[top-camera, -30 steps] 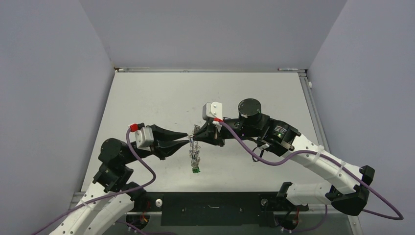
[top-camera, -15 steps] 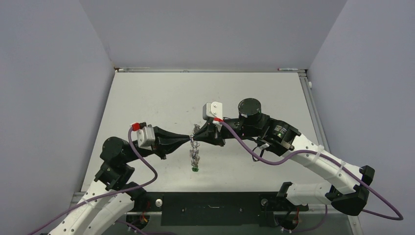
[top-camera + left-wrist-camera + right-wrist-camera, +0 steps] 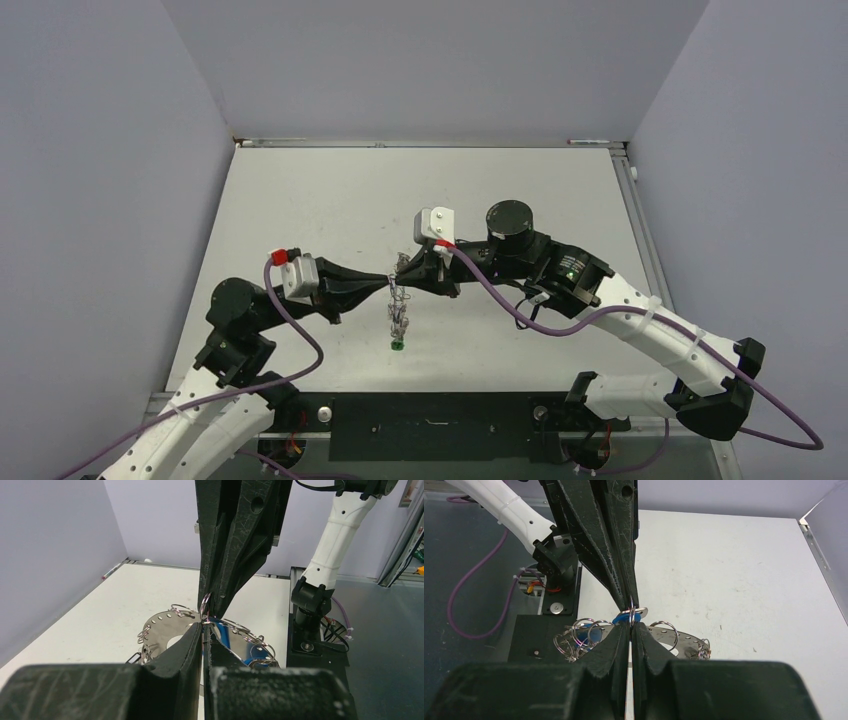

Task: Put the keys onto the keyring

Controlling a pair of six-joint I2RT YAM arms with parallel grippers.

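Note:
The keyring [image 3: 159, 628], a flat grey ring with small rim holes, hangs on edge between both grippers above the table [image 3: 398, 308]. It also shows in the right wrist view [image 3: 688, 638]. Several wire loops sit in its holes. A green-headed key [image 3: 398, 345] dangles at the bottom and a blue-headed key [image 3: 623, 617] sits by the tips. My right gripper [image 3: 630, 625] is shut at the keyring's upper rim. My left gripper [image 3: 203, 626] is shut on a small wire loop [image 3: 205, 603] that rises between the right fingers. The two tips meet [image 3: 392, 282].
The white table [image 3: 330, 200] has a raised metal edge at the back and right. A black base plate [image 3: 430, 425] runs along the near edge between the arm mounts. Grey walls stand on both sides.
My left gripper was open around the keyring's top; it has shut on the wire loop. The hanging keys have risen slightly. The right arm has stayed put.

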